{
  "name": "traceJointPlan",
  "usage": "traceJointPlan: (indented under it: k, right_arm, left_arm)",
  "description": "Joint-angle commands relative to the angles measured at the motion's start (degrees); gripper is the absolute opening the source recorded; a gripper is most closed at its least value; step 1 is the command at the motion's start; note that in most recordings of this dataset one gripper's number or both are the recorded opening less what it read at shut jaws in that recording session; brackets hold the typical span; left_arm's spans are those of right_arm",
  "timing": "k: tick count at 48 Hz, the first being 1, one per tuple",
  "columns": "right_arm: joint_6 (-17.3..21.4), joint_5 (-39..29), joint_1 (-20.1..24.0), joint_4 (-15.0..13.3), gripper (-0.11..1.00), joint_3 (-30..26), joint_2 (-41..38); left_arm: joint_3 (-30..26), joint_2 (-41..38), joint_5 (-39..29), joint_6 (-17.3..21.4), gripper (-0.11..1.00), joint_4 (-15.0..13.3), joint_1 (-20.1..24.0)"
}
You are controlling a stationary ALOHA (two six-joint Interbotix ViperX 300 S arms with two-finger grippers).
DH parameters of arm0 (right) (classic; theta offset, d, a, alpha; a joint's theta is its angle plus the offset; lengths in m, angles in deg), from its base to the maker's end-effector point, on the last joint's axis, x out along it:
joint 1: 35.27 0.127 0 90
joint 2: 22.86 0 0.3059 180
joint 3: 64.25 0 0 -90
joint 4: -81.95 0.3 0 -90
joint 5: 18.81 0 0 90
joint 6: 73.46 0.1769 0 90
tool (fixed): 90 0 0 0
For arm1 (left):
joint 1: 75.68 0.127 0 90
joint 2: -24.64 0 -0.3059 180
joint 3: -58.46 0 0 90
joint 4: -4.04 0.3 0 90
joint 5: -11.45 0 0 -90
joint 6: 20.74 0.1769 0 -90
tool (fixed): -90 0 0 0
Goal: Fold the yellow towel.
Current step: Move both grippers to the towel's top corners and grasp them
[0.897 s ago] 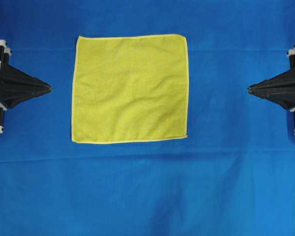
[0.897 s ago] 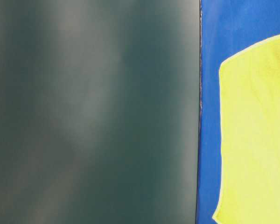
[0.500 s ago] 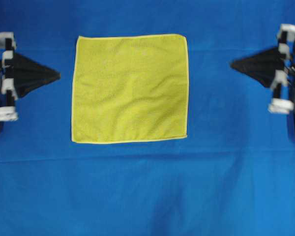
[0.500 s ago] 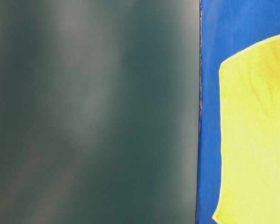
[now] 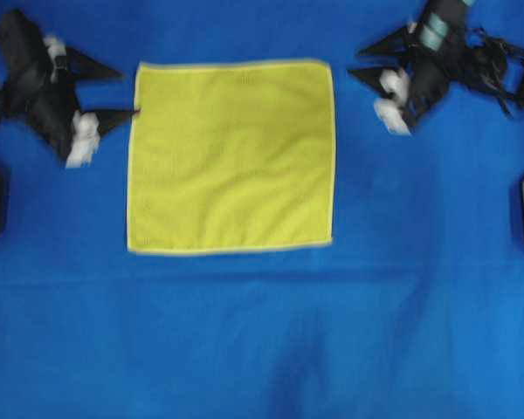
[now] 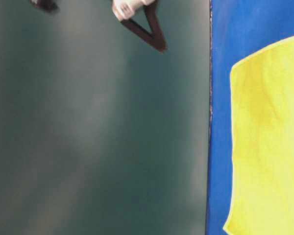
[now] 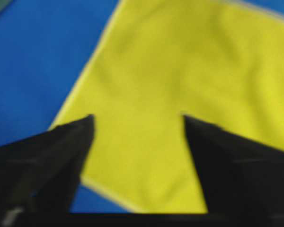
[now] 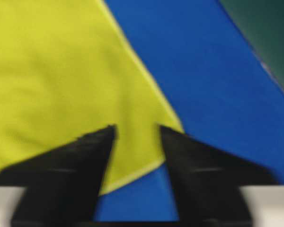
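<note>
1. Square bright yellow-green microfibre towel (image 5: 231, 157) with a paler stitched hem: lies flat and fully spread on the large blue cloth (image 5: 244, 332) covering the table, towards the far middle of the overhead view. No fold made yet; position unchanged from a moment ago.
2. Left gripper (image 5: 120, 94), black with white fittings: a moment ago parked at the left edge, now swung in to the towel's far-left corner. Jaws stand wide; one fingertip sits at the towel's left hem, though contact cannot be told through the blur. Its wrist view looks down past both fingers onto a towel corner (image 7: 132, 142).
3. Right gripper (image 5: 356, 63), same make: likewise moved in from the right edge, now just beside the far-right corner, apart from the hem. Jaws wide, nothing held.
4. Reading: both arms have left rest and are lining up on the two far corners, likely to pinch them and draw that edge towards the near edge.
</note>
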Motion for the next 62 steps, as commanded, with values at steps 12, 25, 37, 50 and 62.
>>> traceJointPlan:
  k: [12, 25, 37, 50, 62]
  right_arm:
    - [-0.70, -0.44, -3.87, -2.64, 0.55, -10.72, -17.93]
    - [-0.62, -0.09, -5.19, -2.72, 0.55, -13.45, -24.70]
    - [-0.26, 0.26, -6.15, -2.55, 0.51, -13.27, -27.07]
    - [0.62, 0.44, -6.15, -2.20, 0.02, -12.39, -26.72]
    - [1.05, 0.26, -5.89, -0.88, 0.02, -12.30, -25.58]
  left_arm:
    - [-2.20, -16.52, 9.93, 0.09, 0.79, 0.00, 8.35]
    - [-6.24, -28.39, 13.45, 0.18, 0.79, 0.00, 12.74]
    - [-8.88, -33.05, 12.66, 0.26, 0.73, 0.00, 14.33]
    - [-8.88, -32.96, 12.04, 1.67, 0.06, 0.18, 14.24]
    - [-9.76, -31.46, 9.58, 3.52, 0.01, 0.26, 14.33]
